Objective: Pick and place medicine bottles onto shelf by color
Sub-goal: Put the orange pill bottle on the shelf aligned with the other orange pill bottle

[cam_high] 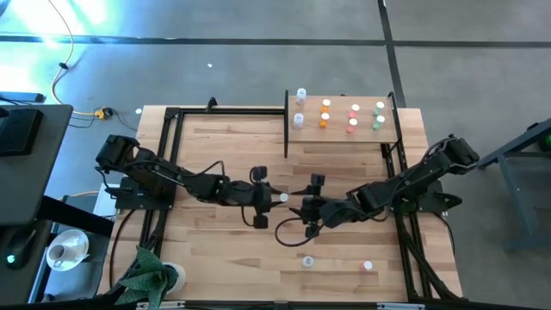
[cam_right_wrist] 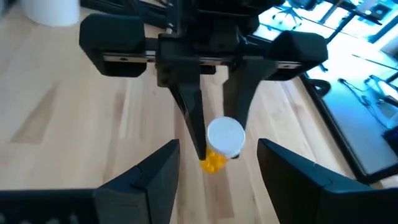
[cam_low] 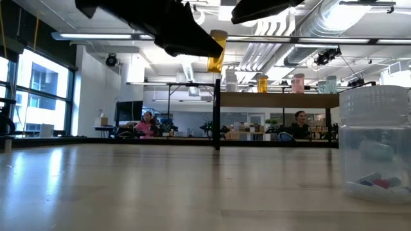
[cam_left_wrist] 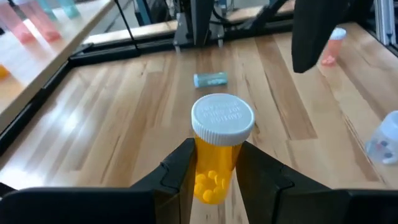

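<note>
A: Where is the orange bottle [cam_left_wrist: 216, 155] at this moment?

B: The left gripper [cam_left_wrist: 217, 171] is holding it in the air over the middle of the table [cam_high: 224, 155], well apart from the shelf [cam_high: 340, 133]. Its two fingers [cam_left_wrist: 180, 168] are pressing on the orange body, below the white cap [cam_left_wrist: 222, 118].

A: And the right gripper [cam_right_wrist: 214, 155]?

B: It is facing the left one, very near, with its fingers half open and the white cap lined up between them.

A: How do you think the bottle is handling?

B: I am judging it as light, only some yellow pills are lying inside. The plastic looks stiff and smooth, so it may be slipping or turning if the grip is weak. Holding on the body under the cap seems the safe place.

A: What else is on the table?

B: Two bottles are standing near the front edge, one with a pink body [cam_high: 368, 266]. On the shelf, other bottles are already standing in groups of colour, with the orange ones [cam_high: 325, 114] beside the clear ones [cam_high: 300, 108].
</note>
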Motion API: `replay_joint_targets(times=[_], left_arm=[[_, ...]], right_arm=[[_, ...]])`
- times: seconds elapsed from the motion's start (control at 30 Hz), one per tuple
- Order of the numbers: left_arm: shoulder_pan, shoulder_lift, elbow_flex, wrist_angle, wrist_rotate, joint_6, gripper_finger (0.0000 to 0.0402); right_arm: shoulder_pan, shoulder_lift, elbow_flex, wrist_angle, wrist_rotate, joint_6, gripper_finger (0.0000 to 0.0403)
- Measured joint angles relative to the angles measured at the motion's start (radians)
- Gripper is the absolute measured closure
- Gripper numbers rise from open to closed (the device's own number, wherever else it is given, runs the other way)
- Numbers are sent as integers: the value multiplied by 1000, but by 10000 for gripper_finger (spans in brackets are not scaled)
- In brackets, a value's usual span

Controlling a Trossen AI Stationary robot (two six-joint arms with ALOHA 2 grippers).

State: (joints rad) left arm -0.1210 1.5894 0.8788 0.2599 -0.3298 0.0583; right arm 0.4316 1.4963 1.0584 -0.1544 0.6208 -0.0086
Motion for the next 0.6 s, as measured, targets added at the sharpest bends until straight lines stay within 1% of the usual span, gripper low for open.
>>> replay_joint_targets(times=[0.07, 0.13, 0.2, 0.33, 0.6], left_arm=[[-11, 0, 25, -38, -15, -3, 310], [-24, 0, 32, -49, -50, -2, 310], [-34, 0, 36, -52, -64, -2, 310], [-51, 0, 40, -47, -62, -2, 310], [-52, 0, 40, -17, -60, -3, 310]], right_arm=[[0, 0, 0, 9, -36, 0, 197], [0, 0, 0, 18, -79, 0, 197], [0, 0, 0, 39, -99, 0, 197], [0, 0, 0, 76, -81, -11, 197], [0, 0, 0, 79, -72, -19, 197]])
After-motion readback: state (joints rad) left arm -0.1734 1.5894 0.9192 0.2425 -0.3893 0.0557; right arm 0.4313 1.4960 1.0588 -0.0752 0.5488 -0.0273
